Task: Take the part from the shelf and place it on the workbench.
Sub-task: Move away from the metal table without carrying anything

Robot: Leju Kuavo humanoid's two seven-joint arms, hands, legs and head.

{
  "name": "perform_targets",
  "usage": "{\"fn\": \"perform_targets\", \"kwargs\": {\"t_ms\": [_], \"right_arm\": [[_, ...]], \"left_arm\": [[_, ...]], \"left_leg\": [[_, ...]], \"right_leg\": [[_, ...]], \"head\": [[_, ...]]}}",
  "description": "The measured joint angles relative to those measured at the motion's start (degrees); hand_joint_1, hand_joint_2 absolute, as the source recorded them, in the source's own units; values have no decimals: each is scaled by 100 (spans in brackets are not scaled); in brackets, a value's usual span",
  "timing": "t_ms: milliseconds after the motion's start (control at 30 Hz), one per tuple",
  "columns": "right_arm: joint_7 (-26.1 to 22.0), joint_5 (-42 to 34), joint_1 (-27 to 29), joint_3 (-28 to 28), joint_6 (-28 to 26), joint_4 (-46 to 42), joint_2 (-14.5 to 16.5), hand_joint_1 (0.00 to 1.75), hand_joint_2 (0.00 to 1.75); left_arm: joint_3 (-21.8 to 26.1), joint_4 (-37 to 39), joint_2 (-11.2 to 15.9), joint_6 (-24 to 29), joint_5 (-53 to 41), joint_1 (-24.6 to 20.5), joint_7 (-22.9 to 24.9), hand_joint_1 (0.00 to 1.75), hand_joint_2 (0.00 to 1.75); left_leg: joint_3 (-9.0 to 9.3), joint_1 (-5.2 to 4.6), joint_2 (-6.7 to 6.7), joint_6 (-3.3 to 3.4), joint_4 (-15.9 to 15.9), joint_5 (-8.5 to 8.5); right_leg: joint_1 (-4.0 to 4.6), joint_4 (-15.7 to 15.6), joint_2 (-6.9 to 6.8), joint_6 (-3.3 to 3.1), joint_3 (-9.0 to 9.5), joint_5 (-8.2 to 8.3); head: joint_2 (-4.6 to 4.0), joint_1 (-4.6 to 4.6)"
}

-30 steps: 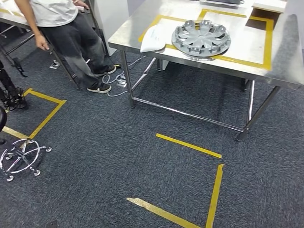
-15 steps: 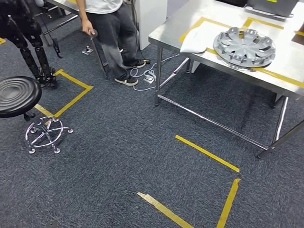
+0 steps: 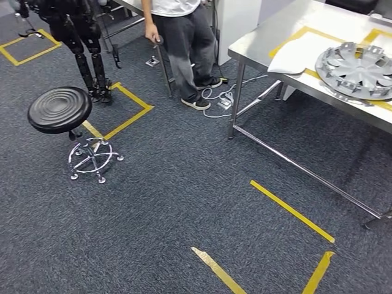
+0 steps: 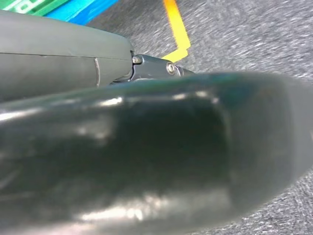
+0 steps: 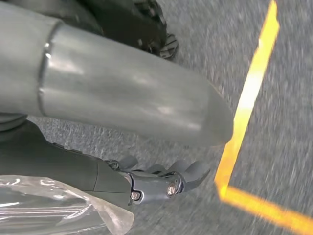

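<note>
We judge the task as either finished or between rounds: a silver hubcap [image 3: 357,70] already lies flat on the steel surface [image 3: 259,49], inside the yellow tape outline, just beside a white bag [image 3: 296,56]. Whether this is the part we were asked to carry, we cannot say, and the shelf is nowhere to be judged from here. Our right robot hand [image 5: 162,180] hangs over the carpet with fingers loosely extended and nothing between them (clear plastic film lies near its wrist). Of our left robot hand [image 4: 157,68] we cannot tell the state. A person [image 3: 182,37] stands beyond the black stool [image 3: 60,110].
</note>
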Motion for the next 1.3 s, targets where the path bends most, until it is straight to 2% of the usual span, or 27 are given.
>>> {"fn": "perform_targets", "kwargs": {"t_ms": [67,100,133,167,233,300,367,400,467,533,567,600,633,667,700,767,833,900,967,1033,1067,1100,1133,1167,1200,1267,1300], "right_arm": [[25,32,18,21,15,3,-3,0,0],[33,40,25,31,27,4,-4,0,0],[29,43,31,39,46,4,-5,0,0],[15,42,34,44,65,4,-5,0,0],[-26,39,35,46,96,5,-5,0,0],[-56,42,34,49,108,5,-5,0,0],[-66,43,28,50,113,4,-5,0,0],[-69,42,24,50,119,5,-5,0,0],[-86,37,18,50,134,7,-5,0,0],[-113,31,27,51,147,10,-5,0,0],[-121,29,37,51,152,11,-5,0,0],[-122,31,47,50,160,13,-5,0,0],[-116,35,52,49,168,13,-5,0,0],[-109,41,54,49,179,13,-5,0,0],[-103,47,52,49,189,13,-5,0,0],[-100,50,46,51,201,14,-5,0,0],[-100,49,41,52,207,15,-5,0,0],[-104,49,35,51,215,15,-4,0,0],[-115,49,36,49,227,15,-1,0,0],[-127,54,45,48,249,15,1,0,0],[-131,63,47,48,261,15,1,0,0],[-135,79,47,49,274,15,1,0,0],[-140,97,43,49,283,15,1,0,0],[-144,116,38,50,292,15,2,0,0],[-148,131,34,51,299,16,3,0,0],[-151,145,26,51,304,17,5,0,0],[-146,149,22,51,303,19,5,0,0]], "left_arm": [[15,3,-9,4,-7,-22,-30,0,0],[20,3,-11,4,-7,-27,-57,0,0],[25,3,-10,4,-7,-26,-86,0,0],[28,3,-7,3,-9,-22,-112,0,0],[34,3,1,-2,-24,-27,-157,0,0],[36,3,2,-12,-49,-55,-189,0,0],[36,3,2,-10,-69,-56,-201,0,0],[36,3,1,-2,-79,-42,-200,0,0],[39,3,10,30,-103,-34,-188,0,0],[42,3,21,51,-136,-51,-168,0,0],[42,3,24,53,-160,-58,-154,0,0],[42,3,25,54,-179,-59,-144,0,0],[42,3,26,54,-204,-56,-136,0,0],[42,3,27,54,-228,-53,-128,0,0],[42,3,28,54,-243,-53,-131,0,0],[42,3,31,51,-262,-65,-145,0,0],[42,3,32,43,-273,-70,-166,0,0],[42,3,44,32,-286,-50,-195,0,0],[42,3,57,14,-299,-40,-225,0,0],[42,3,61,-4,-312,-57,-245,0,0],[40,3,61,-9,-329,-66,-251,0,0],[38,3,62,-12,-351,-67,-256,0,0],[33,3,65,-10,-384,-62,-256,0,0],[24,3,69,0,-435,-54,-242,0,0],[5,3,77,13,-488,-49,-222,0,0],[-45,3,89,31,-584,-59,-186,0,0],[-67,3,92,26,-605,-71,-182,0,0]], "left_leg": [[-310,36,118,-42,698,-310],[-387,51,135,-52,878,-349],[-362,63,156,-57,845,-272],[-235,71,192,-56,609,-107],[151,56,400,-39,-147,246],[344,19,570,21,-563,326],[333,-2,515,97,-599,286],[329,-1,459,127,-609,291],[329,11,356,196,-630,309],[323,4,241,249,-634,313],[322,-10,170,265,-632,312],[326,-24,94,272,-631,310],[334,-35,16,274,-630,309],[346,-44,-67,275,-629,308],[358,-48,-146,274,-629,307],[356,-62,-288,258,-613,305],[313,-50,-404,207,-604,323],[279,-27,-486,142,-602,340],[194,-35,-295,79,-400,201],[-79,-23,9,15,229,-144],[-250,-3,83,-13,605,-306],[-373,17,119,-36,882,-391],[-409,36,139,-53,967,-367],[-331,52,162,-64,820,-234],[-159,64,217,-67,485,-32],[213,40,497,-43,-260,249],[311,17,612,-15,-478,294]], "right_leg": [[10,4,-182,-13,13,-22],[12,6,-259,-11,19,-34],[12,9,-334,-5,29,-48],[11,10,-400,6,47,-62],[27,18,-517,53,75,-108],[64,30,-622,121,86,-159],[78,30,-733,178,122,-190],[68,50,-712,206,129,-226],[44,335,-463,244,2,-430],[36,1081,-179,245,-370,-790],[38,1482,-127,236,-584,-925],[40,1738,-103,220,-740,-959],[44,1775,-90,200,-801,-874],[47,1576,-66,173,-752,-677],[49,1202,-6,142,-614,-422],[41,468,229,94,-318,-97],[42,195,350,83,-178,-73],[41,143,245,60,-126,-54],[25,89,106,17,-86,-24],[30,67,-61,-12,-51,-31],[36,69,-148,-21,-43,-42],[40,70,-232,-26,-35,-54],[41,70,-308,-26,-27,-65],[41,71,-375,-19,-14,-76],[41,71,-440,-8,7,-91],[64,81,-552,39,37,-132],[82,85,-609,69,50,-152]], "head": [[0,-13],[0,-13],[0,-14],[0,-15],[0,-17],[0,-10],[0,-2],[0,4],[0,22],[0,43],[0,45],[0,45],[0,46],[0,45],[0,45],[0,43],[0,40],[1,40],[1,16],[0,-9],[0,-14],[0,-13],[0,-13],[0,-14],[0,-14],[0,-16],[0,-10]]}}
